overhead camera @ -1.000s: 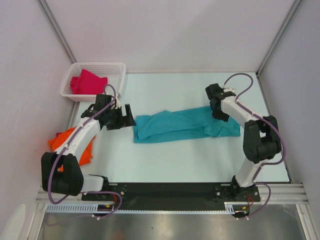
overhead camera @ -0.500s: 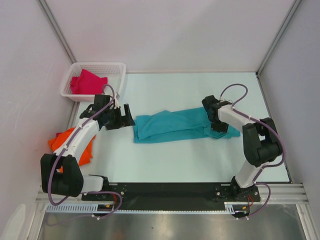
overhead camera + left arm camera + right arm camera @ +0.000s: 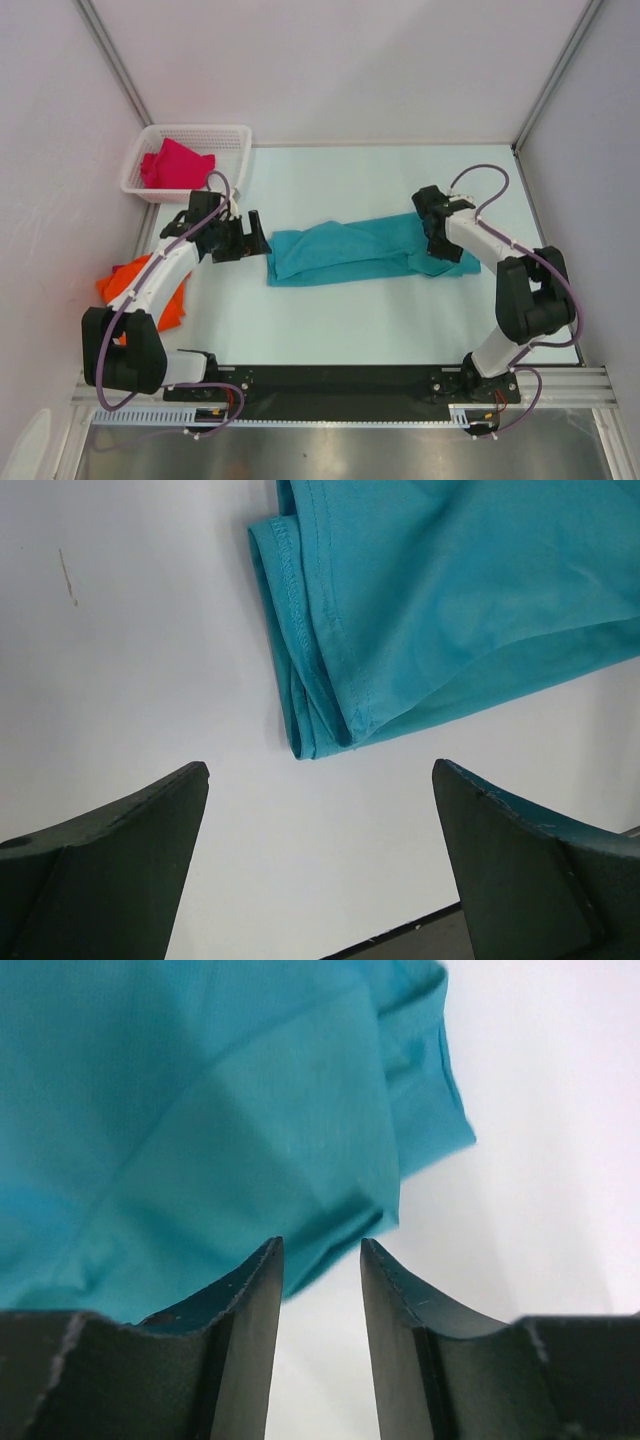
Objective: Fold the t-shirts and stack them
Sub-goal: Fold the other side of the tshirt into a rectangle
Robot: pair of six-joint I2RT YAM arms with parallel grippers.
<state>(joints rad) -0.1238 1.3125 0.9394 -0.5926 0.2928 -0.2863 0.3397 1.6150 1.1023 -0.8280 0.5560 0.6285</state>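
The teal-blue t-shirt (image 3: pixel 350 252) lies folded into a long strip across the middle of the table. My left gripper (image 3: pixel 260 233) is open and empty just left of the strip's left end. In the left wrist view that folded end (image 3: pixel 430 600) lies ahead of the gripper (image 3: pixel 320 770). My right gripper (image 3: pixel 441 258) hangs over the strip's right end. In the right wrist view the gripper (image 3: pixel 320 1250) has a narrow gap between its fingers and holds nothing, with the teal cloth (image 3: pixel 200 1110) just beyond the tips. The orange t-shirt (image 3: pixel 150 285) lies crumpled at the left edge. The magenta t-shirt (image 3: pixel 175 165) sits in the basket.
The white lattice basket (image 3: pixel 232 132) stands at the back left corner. White walls enclose the table on the left, back and right. A black rail (image 3: pixel 340 380) with the arm bases runs along the near edge.
My right gripper has moved from the shirt's far edge toward me, down over its right end. The left arm and the shirts have not moved.
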